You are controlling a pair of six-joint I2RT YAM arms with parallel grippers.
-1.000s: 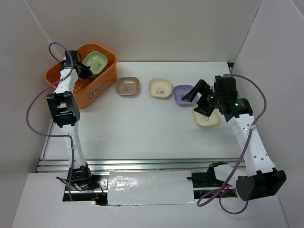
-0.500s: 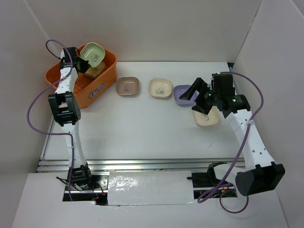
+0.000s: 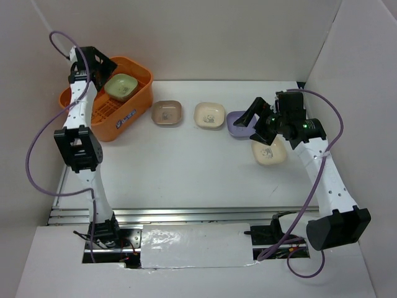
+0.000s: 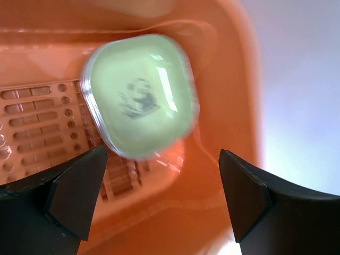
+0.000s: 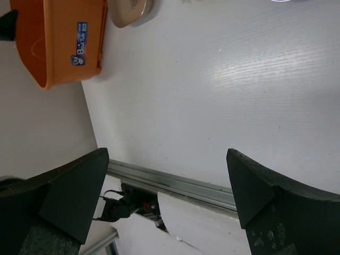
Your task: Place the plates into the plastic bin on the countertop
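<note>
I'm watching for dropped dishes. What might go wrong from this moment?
The green plate below the open left hand looks blurred and sits near the wall of the orange bin; it has already landed. The open right hand hangs over the lavender plate with a cream plate close by, which it might nudge.

Opened the left pincer (image 4: 162,175) wide and dropped the green plate (image 4: 141,95) into the orange bin (image 3: 133,112). Pulled back up toward 11 o'clock. Nudged the right pincer (image 5: 167,154) a little toward 12 o'clock.
</note>
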